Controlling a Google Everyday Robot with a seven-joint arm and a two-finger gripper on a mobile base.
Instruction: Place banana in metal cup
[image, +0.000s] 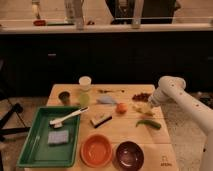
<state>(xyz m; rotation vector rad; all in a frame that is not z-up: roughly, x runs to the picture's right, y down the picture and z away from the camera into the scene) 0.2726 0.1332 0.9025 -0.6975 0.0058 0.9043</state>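
Gripper (148, 106) is low over the table's (165, 150) right side, at the banana (138, 109). The banana lies on the wood beside the orange (121, 107), with the pod (148, 123) just in front. Cannot tell how wide the gripper stands or whether it has hold of anything. Metal cup (64, 97) sits far left, well apart.

Risks:
- A shallow grab may roll the banana off or catch the pod.
- A low carry may knock the orange or the green cup (84, 99).
- The small rim is easy to miss.
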